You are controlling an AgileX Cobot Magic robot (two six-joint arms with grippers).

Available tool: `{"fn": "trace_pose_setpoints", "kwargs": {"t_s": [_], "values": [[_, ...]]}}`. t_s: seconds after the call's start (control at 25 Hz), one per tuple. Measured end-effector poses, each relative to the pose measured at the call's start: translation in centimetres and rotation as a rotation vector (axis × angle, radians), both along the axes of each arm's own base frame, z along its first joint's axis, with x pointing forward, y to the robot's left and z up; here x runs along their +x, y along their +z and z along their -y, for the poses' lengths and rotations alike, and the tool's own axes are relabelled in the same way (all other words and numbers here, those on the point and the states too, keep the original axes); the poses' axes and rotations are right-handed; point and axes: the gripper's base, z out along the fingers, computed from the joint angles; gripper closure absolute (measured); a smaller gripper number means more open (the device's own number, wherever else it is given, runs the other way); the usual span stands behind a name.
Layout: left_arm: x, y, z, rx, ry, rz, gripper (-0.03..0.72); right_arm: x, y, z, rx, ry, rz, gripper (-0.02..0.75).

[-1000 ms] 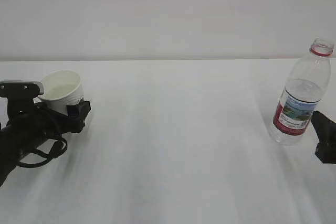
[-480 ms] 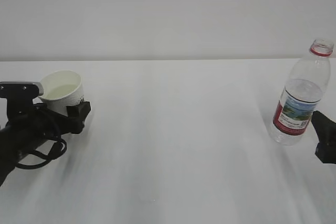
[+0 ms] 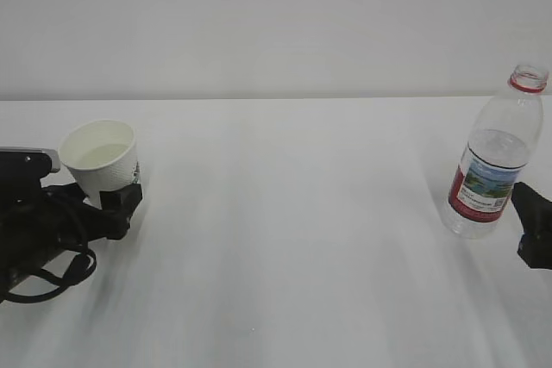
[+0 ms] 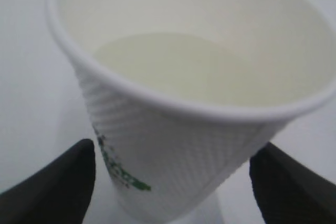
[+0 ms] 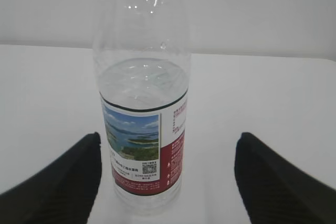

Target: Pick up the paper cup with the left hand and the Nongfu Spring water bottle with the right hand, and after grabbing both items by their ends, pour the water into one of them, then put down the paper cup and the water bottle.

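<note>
The left hand (image 3: 112, 204), fingers apart, is around the cup (image 3: 102, 158) on the table (image 3: 285, 239) near its left edge; the cup now stands upright with water (image 4: 173, 64) inside. The right hand (image 3: 533, 228) stays apart to the right of the bottle (image 3: 496, 165), standing near the right edge. Both look released; the task seems nearly finished.

cup (image 3: 102, 158) w/ water (image 3: 97, 154) upright on table (image 3: 285, 230), base between left gripper (image 3: 110, 204) fingers. bottle (image 3: 494, 165) upright, uncapped, just ahead of right gripper (image 3: 533, 228), apart.
</note>
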Motion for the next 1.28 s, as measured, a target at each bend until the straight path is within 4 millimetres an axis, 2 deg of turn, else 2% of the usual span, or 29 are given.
{"fn": "trace_pose_setpoints", "kwargs": {"t_s": [0.32,0.64,0.92,1.28], "values": [[-2.0,-0.3,-0.6,0.014,0.004,-0.052,0.02,0.0,0.0,0.0,0.0,0.0,0.0,0.145],[-3.9,2.0,-1.1,0.002,0.004,-0.009,0.041,0.0,0.0,0.0,0.0,0.0,0.0,0.145],[-5.4,2.5,-1.3,0.005,-0.012,-0.014,0.078,0.0,0.0,0.0,-0.002,0.002,0.0,0.145],[-5.5,5.1,-1.3,-0.022,-0.02,0.091,0.097,-0.2,1.5,-0.1,0.01,0.015,0.079,0.145]]}}
